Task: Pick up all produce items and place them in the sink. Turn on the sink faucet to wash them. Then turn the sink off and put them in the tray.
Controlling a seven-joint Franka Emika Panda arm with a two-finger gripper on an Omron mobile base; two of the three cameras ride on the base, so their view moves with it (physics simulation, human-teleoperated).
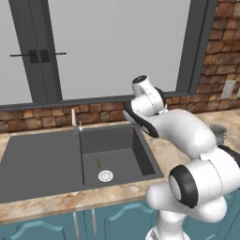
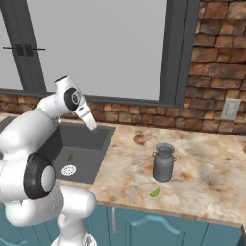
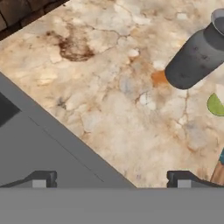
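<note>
One green stalk [image 1: 98,163] already in sink [image 1: 42,161] basin near drain. My hand [image 3: 112,178] spread, empty, above tabletop [image 3: 113,87] by sink rim. Second green piece [image 2: 155,192] beside metal milk can [image 2: 163,162]. Next: reach over, descend, pinch it.

No readable text, label, brand, number or sign anywhere; none on the grey metal can [image 3: 197,54] up and to the right of the hand; none on the wall outlet [image 2: 231,109] on the brick further off; none on the sink [image 1: 42,159] to the hand's left; none on the stone counter [image 3: 113,87] below.
</note>
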